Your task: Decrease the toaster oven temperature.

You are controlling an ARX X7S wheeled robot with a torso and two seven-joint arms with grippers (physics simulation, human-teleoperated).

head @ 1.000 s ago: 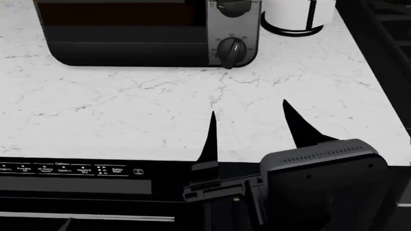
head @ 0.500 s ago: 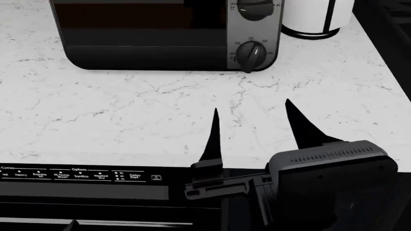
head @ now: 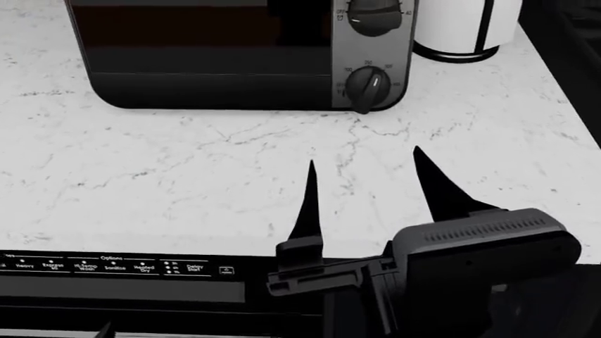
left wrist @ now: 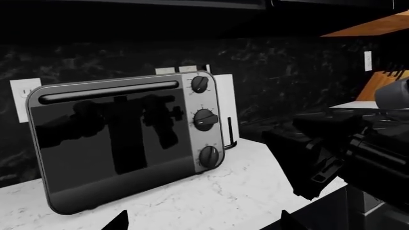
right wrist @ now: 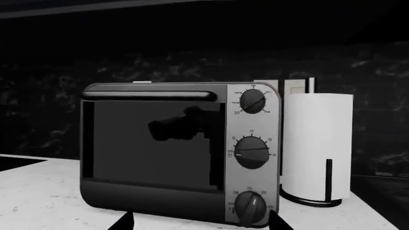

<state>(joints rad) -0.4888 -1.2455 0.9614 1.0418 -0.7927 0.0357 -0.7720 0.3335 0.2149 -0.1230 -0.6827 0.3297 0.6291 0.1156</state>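
Left wrist view: the boxy toaster oven [left wrist: 124,143] with its shiny dark glass door sits on the white marble counter [left wrist: 211,201] by the back wall. Three round black knobs run down its steel side panel. The bulky black right arm [left wrist: 348,153] shows off to one side. Only the two dark fingertips of the left gripper show at the picture's edge — they sit far apart, so it looks open.

Head view: the right gripper [head: 367,193] is at the counter's near edge, its two pointy black fingers spread apart and holding nothing. The oven is straight ahead, well apart. The small bottom temperature knob [head: 367,86] lines up almost between the fingers, so this arm is the one placed to reach it.

Right wrist view: the oven faces the camera dead on. A smooth white paper towel roll [right wrist: 316,146] stands just beside it — upright in a black holder.
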